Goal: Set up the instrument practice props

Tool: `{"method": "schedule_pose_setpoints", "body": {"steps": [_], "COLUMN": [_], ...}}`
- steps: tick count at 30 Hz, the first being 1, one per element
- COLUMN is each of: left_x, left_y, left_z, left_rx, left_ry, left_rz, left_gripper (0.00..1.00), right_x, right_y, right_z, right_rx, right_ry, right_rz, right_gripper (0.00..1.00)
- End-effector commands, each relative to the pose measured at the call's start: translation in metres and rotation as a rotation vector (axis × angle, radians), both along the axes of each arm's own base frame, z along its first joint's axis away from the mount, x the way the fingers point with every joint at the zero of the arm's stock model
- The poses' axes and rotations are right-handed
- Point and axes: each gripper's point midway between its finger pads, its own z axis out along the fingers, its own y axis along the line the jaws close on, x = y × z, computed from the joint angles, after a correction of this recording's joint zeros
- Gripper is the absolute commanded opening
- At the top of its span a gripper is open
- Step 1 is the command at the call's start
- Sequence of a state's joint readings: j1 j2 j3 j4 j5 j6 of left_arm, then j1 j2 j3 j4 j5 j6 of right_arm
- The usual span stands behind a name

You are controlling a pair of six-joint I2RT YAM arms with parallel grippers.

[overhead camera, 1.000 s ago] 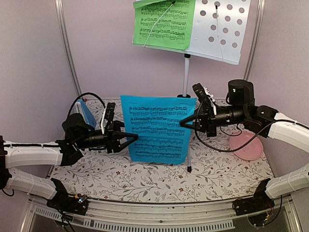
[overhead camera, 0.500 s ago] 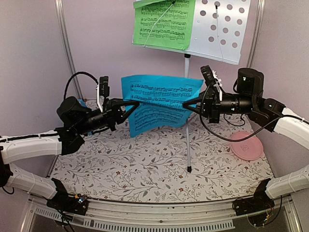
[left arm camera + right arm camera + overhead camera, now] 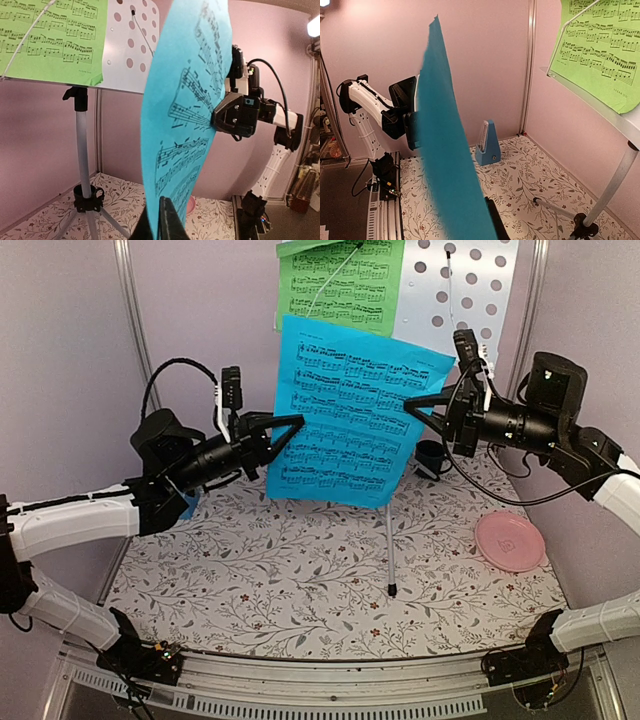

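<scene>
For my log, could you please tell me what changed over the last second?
The left gripper and right gripper, each shut on the blue sheet, raised it from near the table up before the stand's desk. The green sheet and pink plate stayed put.

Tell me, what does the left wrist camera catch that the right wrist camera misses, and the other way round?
Only the left wrist view shows the round holes in the music stand's grey-white desk, the printed face of the blue sheet of music, and the right gripper seen whole, pinching it. Only the right wrist view shows the blue pyramid metronome and the left arm, its gripper hidden behind the sheet. Both show the green sheet of music and the stand's silver pole.
</scene>
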State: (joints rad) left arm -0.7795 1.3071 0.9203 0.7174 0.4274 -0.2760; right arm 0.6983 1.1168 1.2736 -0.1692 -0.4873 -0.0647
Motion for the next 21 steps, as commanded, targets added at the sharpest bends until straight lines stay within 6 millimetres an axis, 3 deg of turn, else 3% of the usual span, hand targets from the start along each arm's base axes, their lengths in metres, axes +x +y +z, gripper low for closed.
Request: {"method": "schedule_pose_setpoints", "body": {"steps": [1,2,4,5,7,8,10,14,21], "left_x": [-0.008,-0.008,0.000,0.005,0.017,0.020,0.030,0.047,0.065], "left_y": [-0.006,-0.009,-0.012,-0.013,-0.013,-0.013,-0.016,-0.028,-0.041], "left_z": [0.027,0.032,0.048,0.056,0.070,0.078,0.092,0.114,0.155], "left_rx": [-0.026,-0.032,-0.054,-0.068,-0.108,-0.131,-0.173,-0.222,-0.288], "left_ry": [-0.075,-0.080,-0.065,-0.052,-0.017,-0.004,0.027,0.092,0.153], "left_rz": [0.000,0.000,0.039,0.062,0.101,0.110,0.122,0.118,0.122], "left_gripper": [0.00,0.00,0.00,0.00,0.00,0.00,0.00,0.00,0.00], "right_x": [0.011,0.015,0.024,0.032,0.047,0.053,0.059,0.071,0.085], "right_y": [-0.011,-0.013,-0.022,-0.029,-0.048,-0.060,-0.079,-0.104,-0.107], "right_z": [0.015,0.018,0.029,0.035,0.051,0.062,0.079,0.104,0.130], "right_rx": [0.005,0.009,0.031,0.043,0.093,0.138,0.209,0.298,0.331], "right_ry": [-0.010,-0.011,-0.014,-0.020,-0.039,-0.050,-0.076,-0.130,-0.216], "right_rz": [-0.090,-0.116,-0.194,-0.255,-0.399,-0.472,-0.575,-0.730,-0.799], "right_gripper": [0.00,0.01,0.14,0.26,0.62,0.70,0.75,0.74,0.72]}}
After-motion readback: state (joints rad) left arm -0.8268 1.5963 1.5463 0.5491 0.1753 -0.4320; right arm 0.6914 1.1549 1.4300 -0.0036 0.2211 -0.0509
